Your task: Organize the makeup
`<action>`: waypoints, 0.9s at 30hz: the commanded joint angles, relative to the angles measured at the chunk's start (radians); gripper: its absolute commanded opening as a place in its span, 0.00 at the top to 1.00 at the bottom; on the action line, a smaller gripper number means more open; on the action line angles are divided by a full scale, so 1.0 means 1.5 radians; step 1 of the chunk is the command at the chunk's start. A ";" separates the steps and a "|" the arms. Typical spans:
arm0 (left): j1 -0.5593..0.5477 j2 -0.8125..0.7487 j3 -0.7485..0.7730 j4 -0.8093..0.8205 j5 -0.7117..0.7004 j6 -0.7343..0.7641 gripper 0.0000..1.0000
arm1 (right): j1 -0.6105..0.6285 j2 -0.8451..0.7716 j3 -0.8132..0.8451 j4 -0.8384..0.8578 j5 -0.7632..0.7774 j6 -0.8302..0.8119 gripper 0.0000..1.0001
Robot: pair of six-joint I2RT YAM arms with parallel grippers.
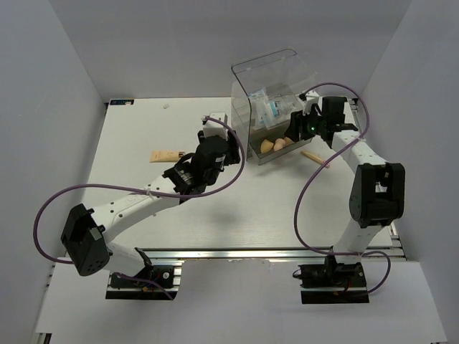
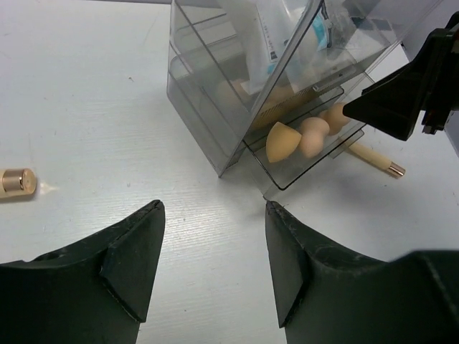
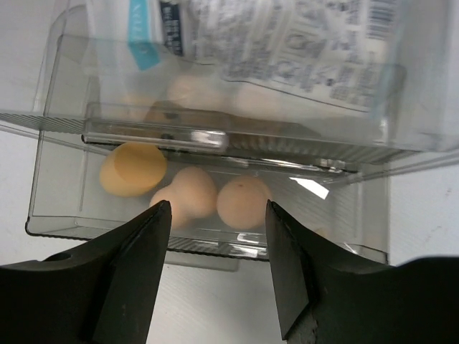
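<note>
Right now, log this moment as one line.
sponges: in open drawer | packet: in box above drawer | tube, stick: on table | left claw: open | right claw: open, facing drawer

Peach sponges (image 1: 276,145) in drawer (image 2: 290,175); beige tube (image 1: 166,155), stick (image 1: 314,157) outside

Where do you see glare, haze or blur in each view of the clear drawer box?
Right wrist: a white glare streak along the drawer box front bar; the sponges behind the plastic look hazy. Left wrist: the near fingers are dark and soft-edged. Top external: even light, only faint shadows on the table.
</note>
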 commanded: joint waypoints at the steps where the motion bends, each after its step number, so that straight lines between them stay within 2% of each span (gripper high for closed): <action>1: -0.003 -0.040 -0.012 0.004 -0.023 -0.033 0.32 | 0.021 0.006 -0.011 0.044 0.034 -0.019 0.39; 7: -0.003 -0.064 -0.045 -0.003 -0.035 -0.072 0.32 | 0.024 -0.005 -0.061 0.122 0.094 -0.013 0.39; 14: -0.003 -0.068 -0.052 -0.010 -0.037 -0.079 0.32 | 0.026 0.012 -0.061 0.137 0.111 -0.018 0.40; 17: -0.003 -0.065 -0.051 -0.010 -0.037 -0.080 0.32 | 0.028 0.019 -0.064 0.144 0.105 -0.012 0.44; 20: -0.003 -0.064 -0.051 -0.014 -0.038 -0.084 0.32 | 0.029 0.023 -0.071 0.151 0.095 -0.001 0.54; 25: -0.003 -0.070 -0.055 -0.016 -0.042 -0.087 0.32 | 0.029 0.021 -0.087 0.150 0.088 0.007 0.58; 27: -0.003 -0.070 -0.057 -0.015 -0.042 -0.088 0.32 | 0.029 0.021 -0.092 0.151 0.087 0.009 0.63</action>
